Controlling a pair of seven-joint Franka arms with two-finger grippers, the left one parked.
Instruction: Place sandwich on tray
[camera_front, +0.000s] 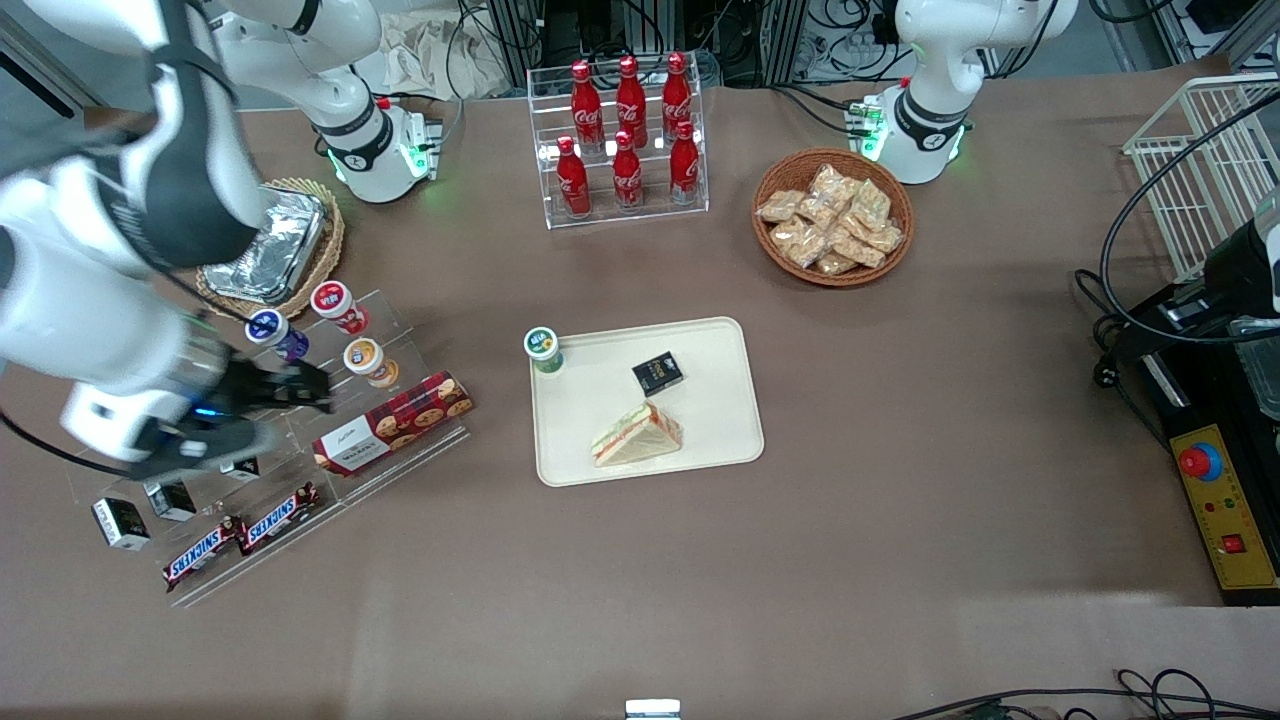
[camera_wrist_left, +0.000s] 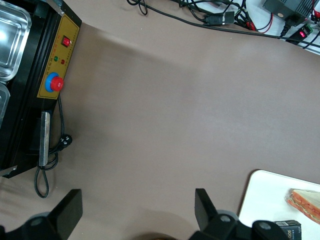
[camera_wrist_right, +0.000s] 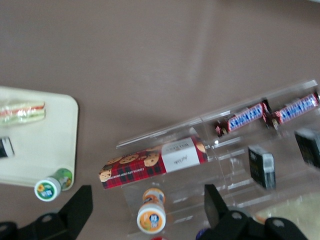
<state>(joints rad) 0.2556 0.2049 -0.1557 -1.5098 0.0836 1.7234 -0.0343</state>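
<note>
The sandwich (camera_front: 637, 436) lies on the cream tray (camera_front: 720, 440), near the tray's edge closest to the front camera; its red and green filling stripes show along one side. It also shows in the right wrist view as the sandwich (camera_wrist_right: 22, 113) on the tray (camera_wrist_right: 45, 150), and in the left wrist view as the sandwich (camera_wrist_left: 306, 203) on the tray (camera_wrist_left: 265, 200). My right gripper (camera_front: 300, 390) hangs open and empty above the clear acrylic snack stand (camera_front: 300, 440), well away from the tray toward the working arm's end. Its fingers (camera_wrist_right: 80, 207) spread wide over an orange-lidded cup (camera_wrist_right: 151, 216).
A small black box (camera_front: 657, 373) lies on the tray, a green-lidded cup (camera_front: 542, 348) at its corner. The stand holds a red cookie box (camera_front: 392, 422), Snickers bars (camera_front: 240, 535), lidded cups and small boxes. Farther off: a foil tray (camera_front: 268, 247), cola bottles (camera_front: 628, 135), a snack basket (camera_front: 832, 216).
</note>
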